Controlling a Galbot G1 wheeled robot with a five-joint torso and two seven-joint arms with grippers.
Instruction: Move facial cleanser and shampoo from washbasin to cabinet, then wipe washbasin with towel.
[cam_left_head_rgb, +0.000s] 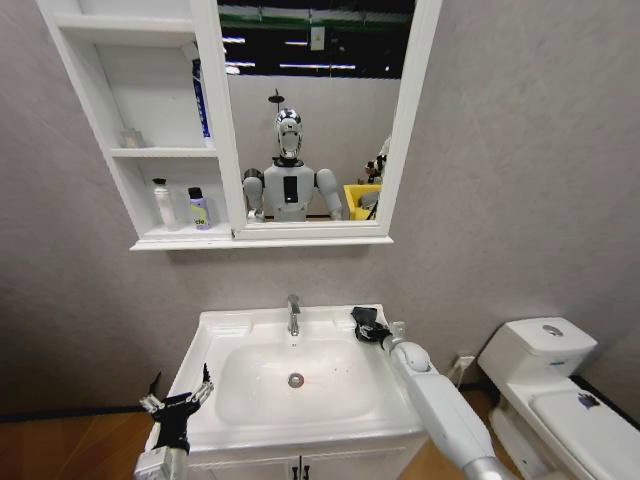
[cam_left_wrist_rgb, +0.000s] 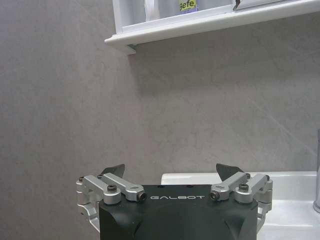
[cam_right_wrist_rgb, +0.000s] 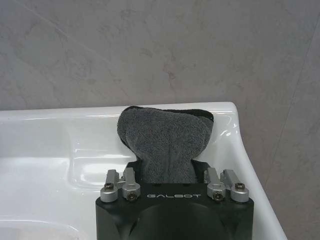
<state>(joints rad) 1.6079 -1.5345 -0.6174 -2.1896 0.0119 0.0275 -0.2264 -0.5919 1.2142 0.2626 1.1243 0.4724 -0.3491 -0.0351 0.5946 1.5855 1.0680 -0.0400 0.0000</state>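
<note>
Right gripper (cam_left_head_rgb: 368, 324) at far right corner of washbasin (cam_left_head_rgb: 240, 400), fingers closed on towel (cam_right_wrist_rgb: 165, 142); grey cloth bunched between them, front part lying on basin rim by the wall. Left gripper (cam_left_head_rgb: 178, 396) parked off near left edge of washbasin, fingers (cam_left_wrist_rgb: 114, 170) spread open, nothing held. Two bottles on lowest open shelf of cabinet (cam_left_head_rgb: 150, 235), left of mirror (cam_left_head_rgb: 315, 110): white bottle (cam_left_head_rgb: 163, 204), small purple bottle (cam_left_head_rgb: 198, 209) just beside it. Toilet (cam_left_head_rgb: 545, 385) at far right.
</note>
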